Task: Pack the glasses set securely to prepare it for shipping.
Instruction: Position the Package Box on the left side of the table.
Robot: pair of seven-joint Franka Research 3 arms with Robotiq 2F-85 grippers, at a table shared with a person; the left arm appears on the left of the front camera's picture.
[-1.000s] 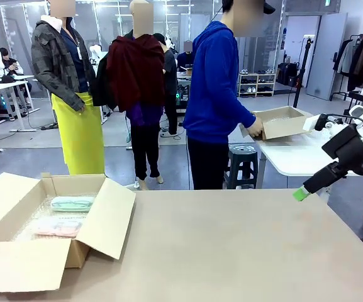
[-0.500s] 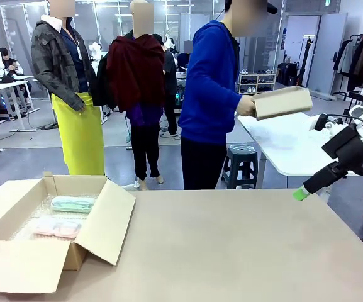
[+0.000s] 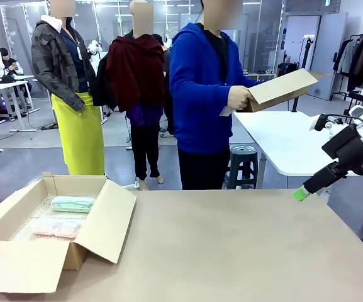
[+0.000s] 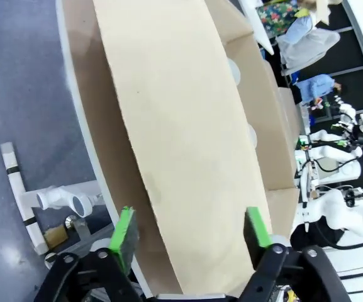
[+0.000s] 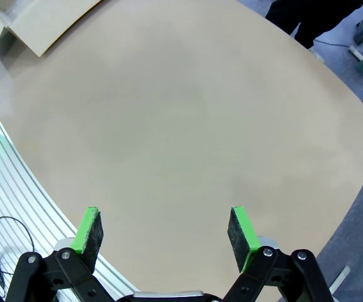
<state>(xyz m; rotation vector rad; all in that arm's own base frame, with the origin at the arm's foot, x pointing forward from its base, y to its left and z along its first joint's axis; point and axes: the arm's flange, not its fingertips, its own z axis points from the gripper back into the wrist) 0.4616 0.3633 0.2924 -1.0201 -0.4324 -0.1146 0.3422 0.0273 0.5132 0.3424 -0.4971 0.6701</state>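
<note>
The glasses set lies on bubble wrap inside an open cardboard box (image 3: 17,251) at the table's left: a mint-green case (image 3: 73,203) at the back and a pale pink case (image 3: 56,227) in front of it. My right gripper (image 3: 301,194) hangs over the table's far right edge, well away from the box. In its wrist view the right gripper (image 5: 164,229) stands open above bare tabletop. My left gripper (image 4: 190,233) is open too, with nothing between its fingers, and looks along a cardboard flap (image 4: 181,138) beside the table's edge.
Across the table, a person in a blue hoodie (image 3: 200,88) holds a second, shallow cardboard box (image 3: 280,88). A white side table (image 3: 282,141) and a stool (image 3: 243,165) stand behind them. The brown tabletop (image 3: 231,245) stretches from the box to the right edge.
The person has lifted the shallow box off the white side table and turned towards my table. The right arm, the open box and the cases have not moved.
</note>
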